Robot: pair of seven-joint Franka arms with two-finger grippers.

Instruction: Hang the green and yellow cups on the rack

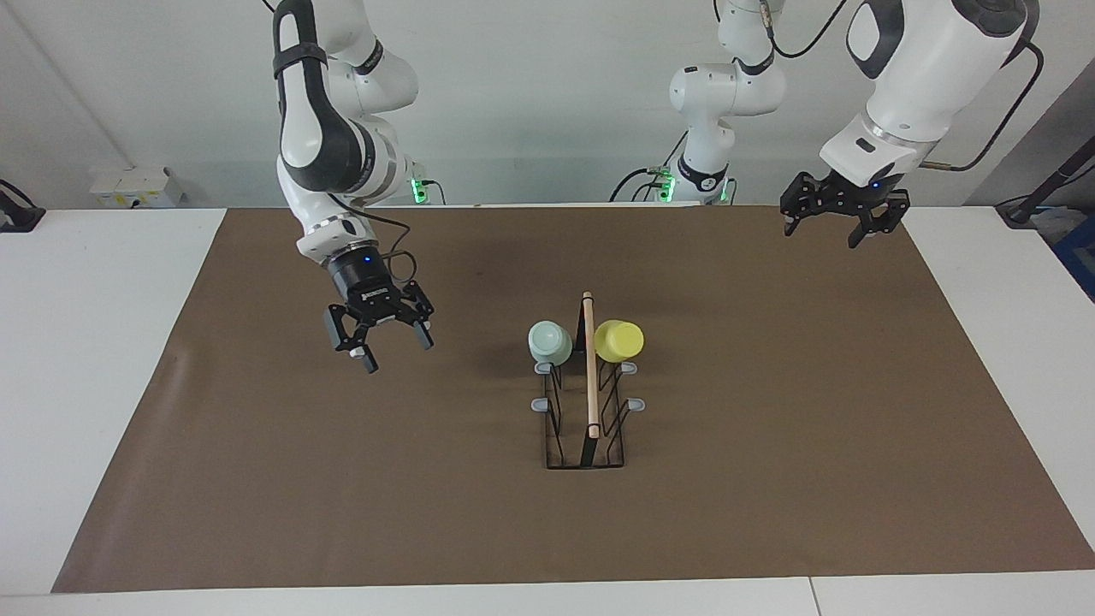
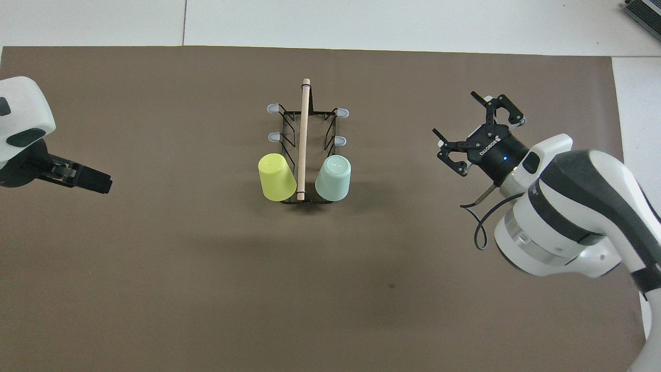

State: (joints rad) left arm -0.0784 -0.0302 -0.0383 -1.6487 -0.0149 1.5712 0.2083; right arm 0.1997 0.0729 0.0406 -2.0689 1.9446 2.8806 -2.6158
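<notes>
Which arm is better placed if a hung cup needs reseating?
Probably right. The right gripper, open, hangs over the mat beside the rack, on the green cup's side. The left gripper, open, waits near the mat's left edge.

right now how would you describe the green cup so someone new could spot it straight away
Find the black wire rack with a wooden rod on top, in the middle of the brown mat. Two cups hang on its pegs nearest the robots, one each side of the rod. The green cup is the pale mint one, toward the right arm's end; its neighbour, the yellow cup, is bright yellow.
</notes>
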